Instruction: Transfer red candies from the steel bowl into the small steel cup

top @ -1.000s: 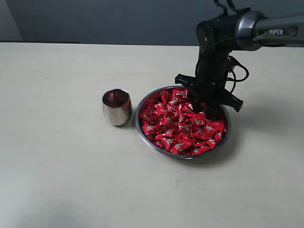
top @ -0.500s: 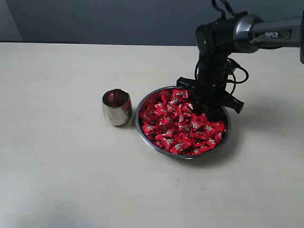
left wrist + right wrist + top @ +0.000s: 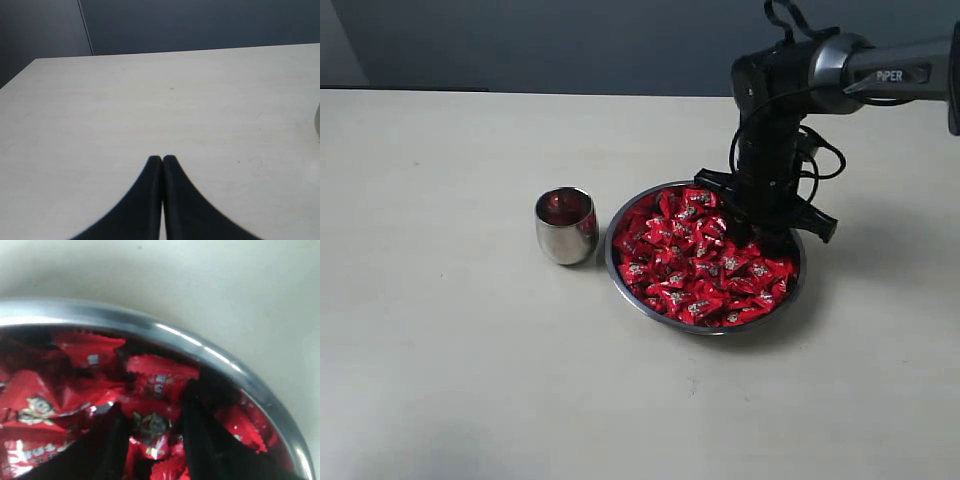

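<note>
Evidently you have nearly all of it ahead: the red candies point(image 3: 705, 262) heap the steel bowl point(image 3: 175, 334), your right hand point(image 3: 154, 405) stands part open astride one, and the small steel cup point(image 3: 566, 226) just beside the bowl shows only a red glint.

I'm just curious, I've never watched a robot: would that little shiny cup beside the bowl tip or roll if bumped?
Probably yes: the small steel cup stands upright with rounded, egg-like sides that narrow toward its base, so a nudge might tip it. Once down, it would likely roll on the smooth table. Its polished surface also looks slippery.
</note>
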`<action>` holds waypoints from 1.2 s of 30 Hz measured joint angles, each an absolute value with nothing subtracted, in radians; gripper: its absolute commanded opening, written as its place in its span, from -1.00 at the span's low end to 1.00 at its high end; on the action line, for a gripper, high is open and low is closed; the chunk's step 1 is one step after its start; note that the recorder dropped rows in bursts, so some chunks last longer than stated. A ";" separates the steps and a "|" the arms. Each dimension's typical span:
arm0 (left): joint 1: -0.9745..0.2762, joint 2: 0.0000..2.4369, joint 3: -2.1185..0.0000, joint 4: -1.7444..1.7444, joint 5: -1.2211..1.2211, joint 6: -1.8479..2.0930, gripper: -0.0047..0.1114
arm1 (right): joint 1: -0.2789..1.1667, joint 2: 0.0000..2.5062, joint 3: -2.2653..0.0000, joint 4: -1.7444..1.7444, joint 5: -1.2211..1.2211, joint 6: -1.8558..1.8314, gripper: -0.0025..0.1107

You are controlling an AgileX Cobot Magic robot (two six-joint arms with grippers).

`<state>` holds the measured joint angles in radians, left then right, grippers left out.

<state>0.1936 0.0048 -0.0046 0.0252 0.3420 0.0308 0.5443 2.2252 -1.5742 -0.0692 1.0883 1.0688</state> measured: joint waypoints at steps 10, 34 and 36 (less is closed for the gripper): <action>0.194 0.005 -0.005 0.025 0.342 0.031 -0.91 | 0.543 2.236 -1.574 -0.070 1.127 1.069 -0.33; 0.194 0.005 -0.005 0.025 0.342 0.031 -0.91 | 0.543 2.238 -1.572 -0.071 1.137 1.069 -0.96; 0.194 0.005 -0.005 0.025 0.342 0.031 -0.91 | 0.543 2.238 -1.574 -0.071 1.137 1.058 -0.96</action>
<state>0.1936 0.0048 -0.0046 0.0252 0.3420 0.0308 0.5426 2.2378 -1.5745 -0.0715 1.1374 1.0581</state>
